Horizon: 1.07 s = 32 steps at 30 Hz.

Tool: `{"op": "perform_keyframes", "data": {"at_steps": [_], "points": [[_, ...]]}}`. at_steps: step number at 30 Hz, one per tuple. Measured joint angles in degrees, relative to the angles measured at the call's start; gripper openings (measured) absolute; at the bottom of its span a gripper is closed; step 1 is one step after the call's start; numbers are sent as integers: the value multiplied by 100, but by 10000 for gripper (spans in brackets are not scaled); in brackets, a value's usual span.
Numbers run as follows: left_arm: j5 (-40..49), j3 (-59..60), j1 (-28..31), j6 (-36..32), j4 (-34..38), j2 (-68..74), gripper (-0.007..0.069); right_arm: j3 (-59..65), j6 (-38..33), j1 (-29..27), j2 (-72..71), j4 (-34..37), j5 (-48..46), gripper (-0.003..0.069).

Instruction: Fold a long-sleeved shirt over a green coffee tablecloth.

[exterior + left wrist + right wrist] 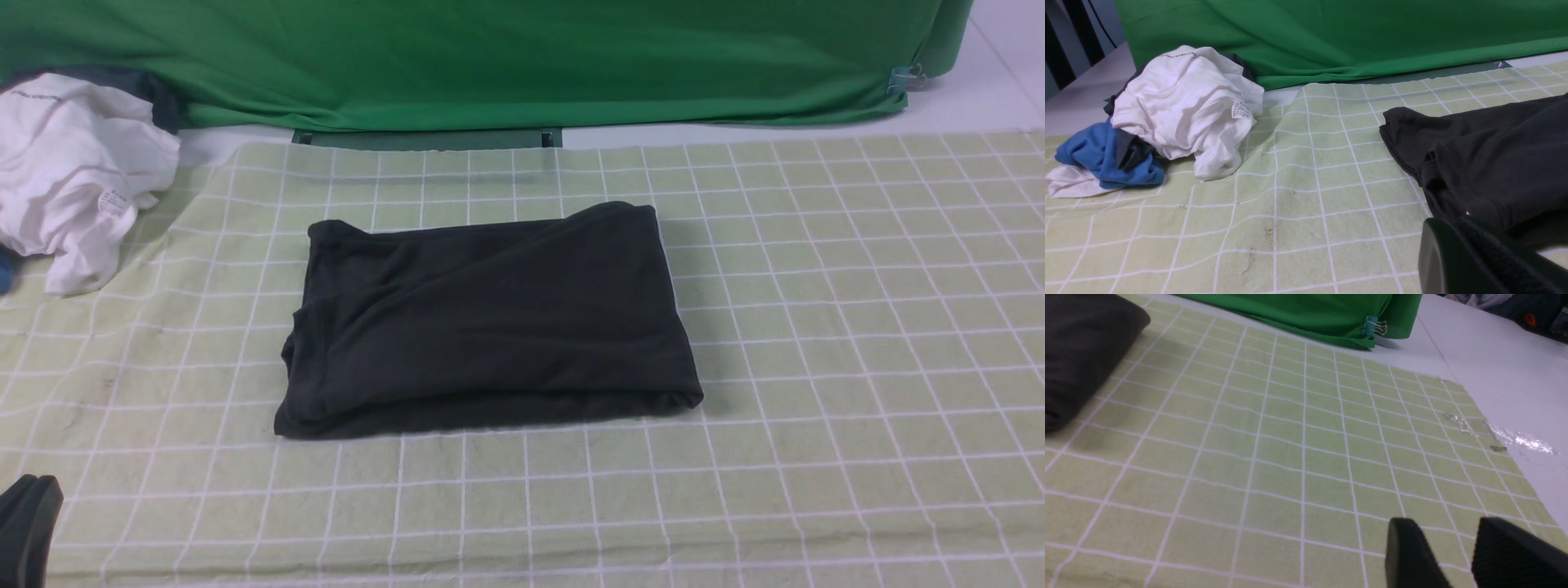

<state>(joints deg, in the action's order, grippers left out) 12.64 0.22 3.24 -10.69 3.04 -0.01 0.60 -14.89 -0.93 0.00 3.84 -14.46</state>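
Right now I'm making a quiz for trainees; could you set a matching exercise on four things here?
1. black shirt
2. white garment
3. left pincer
4. right pincer

A. shut
B. folded, on the gridded cloth
C. fingers apart, nothing between them
D. heaped over something blue

Pairs: 1-B, 2-D, 3-A, 4-C

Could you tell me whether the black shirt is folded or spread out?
Folded: the black shirt lies as a compact, roughly rectangular bundle on the tablecloth, with layers showing along its near and left edges.
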Motion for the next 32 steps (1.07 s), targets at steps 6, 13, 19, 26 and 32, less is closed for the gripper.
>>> {"op": "perform_keyframes", "data": {"at_steps": [6, 13, 19, 26, 32], "points": [[0, 0, 0, 0, 0, 0, 14, 0, 2, 0, 0, 0, 0, 241], [0, 0, 0, 0, -2, 0, 14, 0, 2, 0, 0, 0, 0, 241], [0, 0, 0, 0, -2, 0, 14, 0, 2, 0, 0, 0, 0, 241], [0, 0, 0, 0, -2, 0, 14, 0, 2, 0, 0, 0, 0, 241], [0, 0, 0, 0, -2, 0, 14, 0, 8, 0, 0, 0, 0, 241]]}}
